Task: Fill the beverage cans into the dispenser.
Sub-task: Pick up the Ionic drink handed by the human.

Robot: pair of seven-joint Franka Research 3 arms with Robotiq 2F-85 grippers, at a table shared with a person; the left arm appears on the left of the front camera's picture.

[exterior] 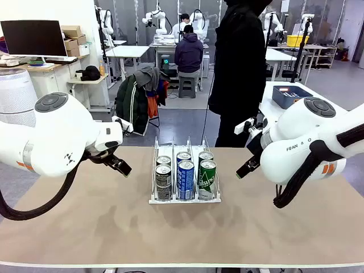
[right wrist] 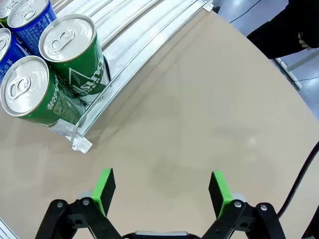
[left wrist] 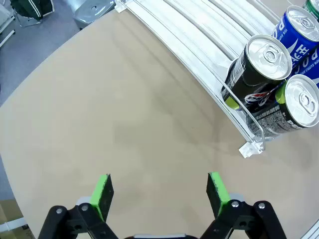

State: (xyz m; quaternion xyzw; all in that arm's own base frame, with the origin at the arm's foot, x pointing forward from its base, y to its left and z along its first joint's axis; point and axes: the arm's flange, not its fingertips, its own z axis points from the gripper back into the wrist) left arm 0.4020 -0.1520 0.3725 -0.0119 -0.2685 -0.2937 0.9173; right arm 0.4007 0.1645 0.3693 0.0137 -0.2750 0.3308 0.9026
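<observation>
With my left end effector (exterior: 120,165) at 9 o'clock of the rack (exterior: 185,200) and my right end effector (exterior: 248,166) at 3 o'clock, both wide open and empty, I judge that a careless inward swing could knock the rack and topple the cans (exterior: 186,178) standing in it mid-tabletop (exterior: 85,227).

We see our right gripper (right wrist: 159,188) with its jaws spread wide above the bare tan table (right wrist: 209,109), holding nothing. At upper left sits the dispenser (right wrist: 144,37). Its nearest lane holds two green cans (right wrist: 67,52) touching each other, with blue cans (right wrist: 27,20) in the lane beside them. A person's dark sleeve (right wrist: 279,30) shows at upper right.
</observation>
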